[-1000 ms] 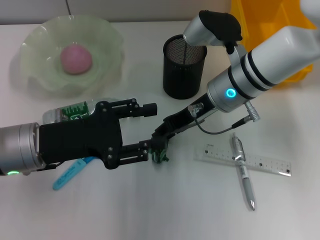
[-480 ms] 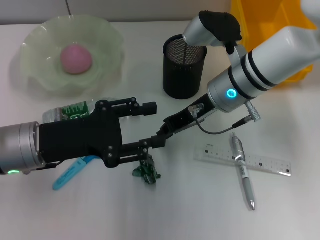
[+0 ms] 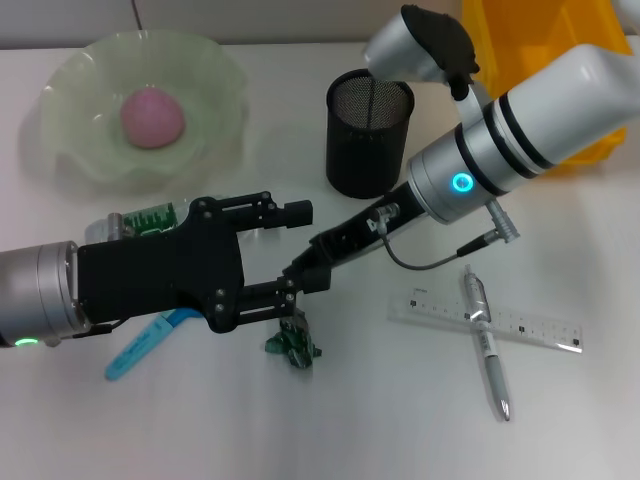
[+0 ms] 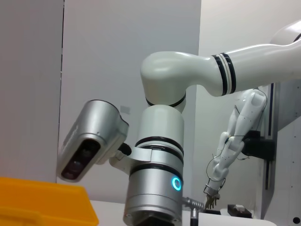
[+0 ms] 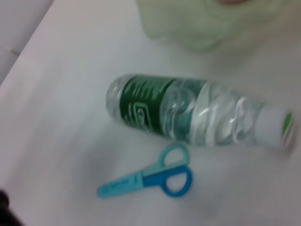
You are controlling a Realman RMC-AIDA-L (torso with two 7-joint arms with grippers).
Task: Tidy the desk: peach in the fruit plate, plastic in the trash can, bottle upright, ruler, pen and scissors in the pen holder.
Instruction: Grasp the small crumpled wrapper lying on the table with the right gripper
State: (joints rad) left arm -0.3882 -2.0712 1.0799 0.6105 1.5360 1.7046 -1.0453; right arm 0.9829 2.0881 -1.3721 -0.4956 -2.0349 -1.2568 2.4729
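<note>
Left pincer spread wide, empty; crumpled plastic below; right pincer apparently empty, aperture unclear.

Peach in plate; bottle lying flat.

The pen holder is matt black wire mesh. The fruit plate looks like glossy, translucent pale-green glass or plastic. The bottle is clear, shiny plastic with a green label. The ruler is transparent plastic; the desk is smooth matt white.
</note>
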